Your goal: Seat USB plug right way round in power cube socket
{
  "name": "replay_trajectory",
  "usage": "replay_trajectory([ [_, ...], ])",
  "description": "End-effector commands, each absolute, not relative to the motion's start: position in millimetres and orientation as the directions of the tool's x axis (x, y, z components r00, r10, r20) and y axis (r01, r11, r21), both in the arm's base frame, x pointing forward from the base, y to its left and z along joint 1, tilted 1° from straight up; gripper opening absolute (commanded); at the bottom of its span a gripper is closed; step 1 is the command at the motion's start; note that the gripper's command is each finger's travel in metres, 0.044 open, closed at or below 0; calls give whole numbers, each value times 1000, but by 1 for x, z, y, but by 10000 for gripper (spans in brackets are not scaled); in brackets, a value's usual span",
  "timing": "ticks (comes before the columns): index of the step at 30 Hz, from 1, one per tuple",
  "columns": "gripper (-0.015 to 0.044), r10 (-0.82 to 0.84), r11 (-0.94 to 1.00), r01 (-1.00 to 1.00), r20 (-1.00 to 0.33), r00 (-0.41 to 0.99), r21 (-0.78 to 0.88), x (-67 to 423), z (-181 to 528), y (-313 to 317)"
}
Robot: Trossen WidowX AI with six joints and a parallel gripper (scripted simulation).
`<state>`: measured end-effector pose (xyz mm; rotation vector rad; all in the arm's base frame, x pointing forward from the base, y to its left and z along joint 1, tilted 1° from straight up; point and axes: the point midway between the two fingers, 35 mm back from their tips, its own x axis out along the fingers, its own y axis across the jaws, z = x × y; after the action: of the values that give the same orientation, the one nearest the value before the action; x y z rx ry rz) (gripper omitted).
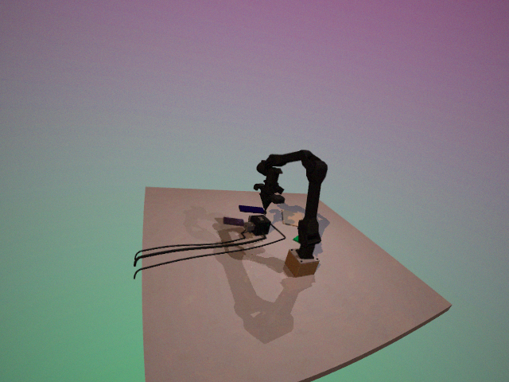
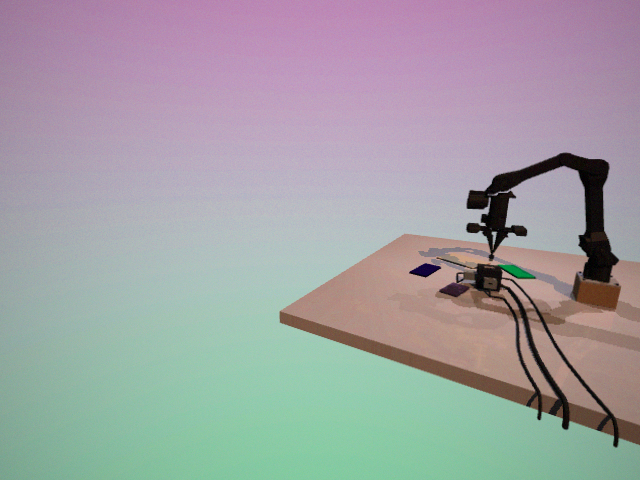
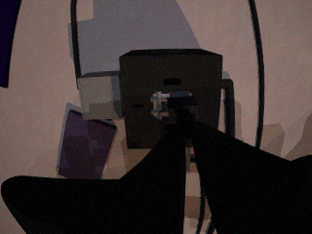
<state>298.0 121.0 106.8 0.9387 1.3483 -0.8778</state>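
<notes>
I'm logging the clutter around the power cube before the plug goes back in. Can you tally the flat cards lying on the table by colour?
Dark blue card: 1
Purple card: 1
Green card: 1
Pale tan card: 1
Total: 4 flat cards on the table, all lying near the power cube.

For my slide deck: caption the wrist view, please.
Gripper shut on the USB plug, poised above the power cube.
</notes>
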Motion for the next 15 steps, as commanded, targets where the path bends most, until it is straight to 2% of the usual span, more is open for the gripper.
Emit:
replay_trajectory([
  [1,0,18,379,924,-999,38,42,298,107,121],
  [15,0,23,380,924,-999,38,44,298,106,122],
])
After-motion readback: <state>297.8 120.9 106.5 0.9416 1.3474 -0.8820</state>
